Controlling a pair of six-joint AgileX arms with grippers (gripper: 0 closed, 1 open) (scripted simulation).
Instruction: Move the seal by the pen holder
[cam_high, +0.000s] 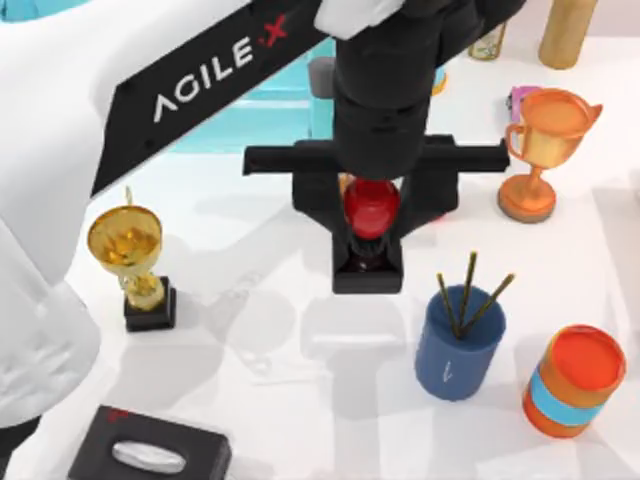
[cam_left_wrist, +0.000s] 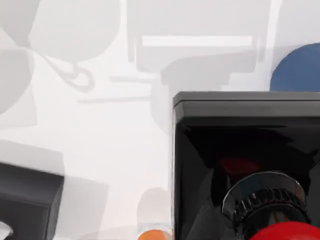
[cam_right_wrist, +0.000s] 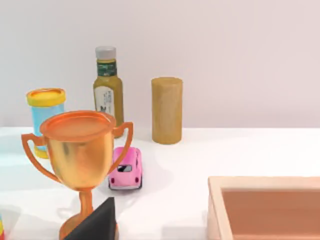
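Note:
The seal (cam_high: 368, 272), a red ball knob on a black square base, is at the table's middle. My left gripper (cam_high: 370, 236) reaches down over it and is shut on the red knob. In the left wrist view the seal's black base (cam_left_wrist: 240, 130) looms close with the knob (cam_left_wrist: 287, 232) in front of it, and the seal seems to hang a little above the table. The pen holder (cam_high: 460, 345), a dark blue cup with three thin pencils, stands to the front right of the seal, apart from it; its blue edge (cam_left_wrist: 297, 67) shows in the left wrist view.
A gold trophy (cam_high: 135, 260) stands at the left and an orange trophy (cam_high: 545, 140) at the back right. An orange can (cam_high: 573, 382) is right of the pen holder. A black tissue box (cam_high: 150, 455) sits front left. A wooden tray (cam_right_wrist: 265, 207) is nearby.

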